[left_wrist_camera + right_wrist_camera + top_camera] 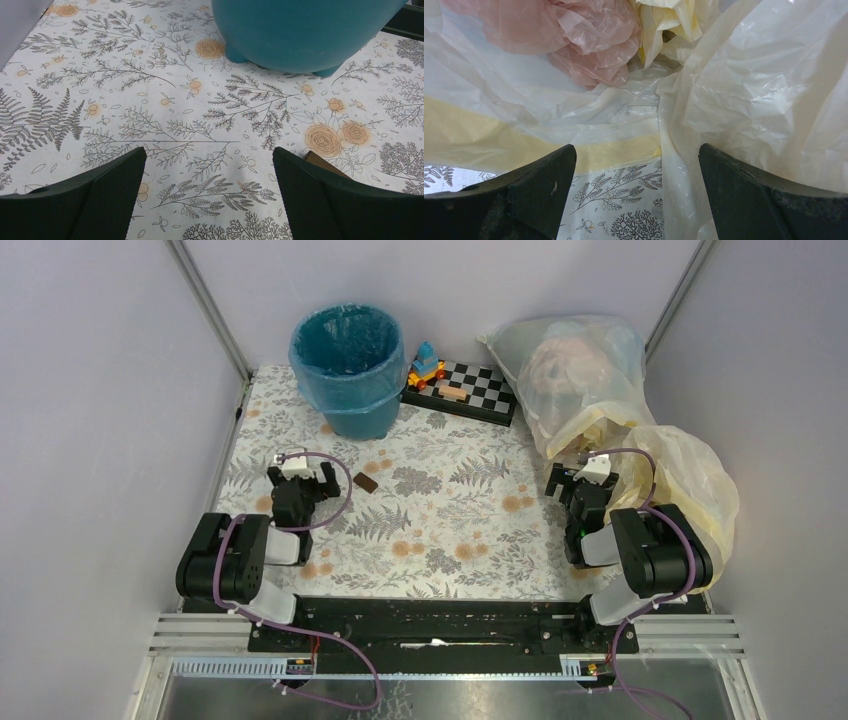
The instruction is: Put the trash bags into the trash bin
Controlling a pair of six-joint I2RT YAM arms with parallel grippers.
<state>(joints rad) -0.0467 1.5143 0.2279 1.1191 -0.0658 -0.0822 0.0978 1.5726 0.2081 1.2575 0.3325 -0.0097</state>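
The teal-blue trash bin stands upright at the back left of the table. A thin blue trash bag lines its inside and folds over the rim. The bin's base fills the top of the left wrist view. My left gripper is open and empty, low over the patterned cloth in front of the bin. My right gripper is open and empty at the right side, its jaws facing pale plastic bags without holding them.
A small brown block lies just right of the left gripper. A clear bag stuffed with items and a pale-yellow bag fill the right side. A chessboard with a toy sits at the back.
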